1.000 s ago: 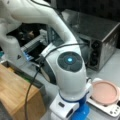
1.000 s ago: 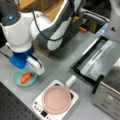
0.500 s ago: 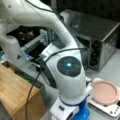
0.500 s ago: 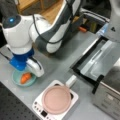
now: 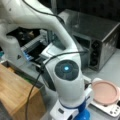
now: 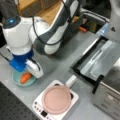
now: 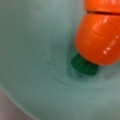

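low over teal bowl [image 6: 17, 80], gripper [image 6: 25, 75] at orange carrot [image 7: 100, 37], jaws hidden

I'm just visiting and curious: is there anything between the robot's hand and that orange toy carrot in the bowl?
Nothing visible. The gripper hangs directly over the teal bowl, and the wrist view looks straight down at the carrot lying in the bowl with nothing in front of it. The jaws themselves are out of sight.

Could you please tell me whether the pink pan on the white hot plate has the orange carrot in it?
No: the pink pan is bare, and the carrot lies in the teal bowl under the gripper.
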You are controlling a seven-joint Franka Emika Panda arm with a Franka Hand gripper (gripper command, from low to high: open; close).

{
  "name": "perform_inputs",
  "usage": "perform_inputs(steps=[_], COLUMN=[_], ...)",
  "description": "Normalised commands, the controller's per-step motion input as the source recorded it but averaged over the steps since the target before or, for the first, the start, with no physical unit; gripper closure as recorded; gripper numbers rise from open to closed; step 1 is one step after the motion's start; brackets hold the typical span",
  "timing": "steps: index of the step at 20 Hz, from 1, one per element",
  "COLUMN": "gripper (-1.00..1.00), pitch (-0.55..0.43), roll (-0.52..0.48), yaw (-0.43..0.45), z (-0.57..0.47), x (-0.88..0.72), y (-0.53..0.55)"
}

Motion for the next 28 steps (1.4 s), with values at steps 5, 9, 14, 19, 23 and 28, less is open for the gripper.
perform_inputs(steps=[5,9,14,19,23,28], gripper=[-1.0,-1.0,-1.0,-1.0,-1.0,-1.0], pitch=[0.034,0.053,0.064,0.025,0.002,-0.005], roll=[0.273,0.262,0.228,0.229,0.206,0.208], yaw=[0.023,0.035,0.002,0.02,0.026,0.027], z=[0.03,0.07,0.07,0.05,0.03,-0.03], x=[0.31,0.33,0.35,0.35,0.34,0.33], y=[-0.25,-0.19,-0.16,-0.16,-0.17,-0.14])
